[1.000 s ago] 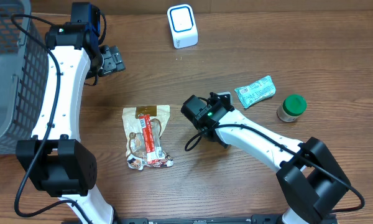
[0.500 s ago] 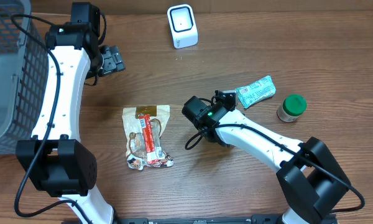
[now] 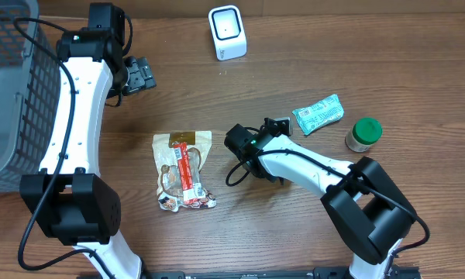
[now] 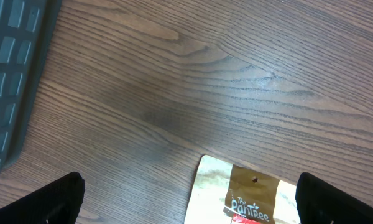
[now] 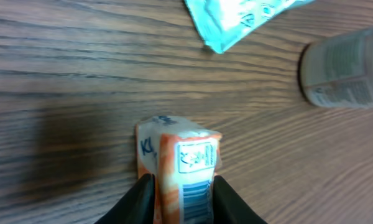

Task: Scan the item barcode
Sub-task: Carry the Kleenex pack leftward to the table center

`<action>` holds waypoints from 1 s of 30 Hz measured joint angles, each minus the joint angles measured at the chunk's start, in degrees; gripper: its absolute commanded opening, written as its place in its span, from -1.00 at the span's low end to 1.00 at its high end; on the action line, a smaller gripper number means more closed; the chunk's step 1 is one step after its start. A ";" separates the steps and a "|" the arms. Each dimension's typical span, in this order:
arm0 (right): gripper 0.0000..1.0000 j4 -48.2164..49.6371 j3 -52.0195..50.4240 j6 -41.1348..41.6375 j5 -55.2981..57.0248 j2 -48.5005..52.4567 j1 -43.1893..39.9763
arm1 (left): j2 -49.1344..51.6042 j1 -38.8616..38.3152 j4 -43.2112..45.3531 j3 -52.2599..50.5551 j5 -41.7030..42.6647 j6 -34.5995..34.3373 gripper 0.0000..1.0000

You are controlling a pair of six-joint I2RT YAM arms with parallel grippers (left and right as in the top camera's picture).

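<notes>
Right wrist view: the right gripper (image 5: 183, 185) is closed on a small orange-and-white carton (image 5: 177, 140), barcode face towards the camera, on or just above the bench (image 5: 62, 74) near the teal wrapper (image 5: 236, 18); the left gripper (image 3: 142, 75) stands wide open, holding nothing. Judged step: carry the carton to the white barcode scanner (image 3: 227, 31) at the far edge, keeping the grip firm, the fingers off the barcode, and that face square to the scanner window. Count: one carton, one scanner, one teal wrapper, one snack pouch (image 3: 184, 170), one green-lidded jar (image 3: 363, 133), one grey basket (image 3: 8, 85)
</notes>
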 measured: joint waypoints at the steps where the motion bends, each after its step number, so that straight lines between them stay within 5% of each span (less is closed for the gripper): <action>1: -0.35 0.50 -0.02 -0.17 -0.35 0.00 0.00 | 0.02 0.00 0.00 0.00 0.00 0.00 1.00; 11: -0.15 5.14 0.70 -3.76 -6.40 0.00 0.00 | 0.02 0.00 0.00 0.00 0.00 0.00 1.00; 30: -0.14 8.31 9.07 -15.30 -27.43 -0.22 -1.86 | 0.02 0.00 -0.02 0.00 -0.02 0.00 0.99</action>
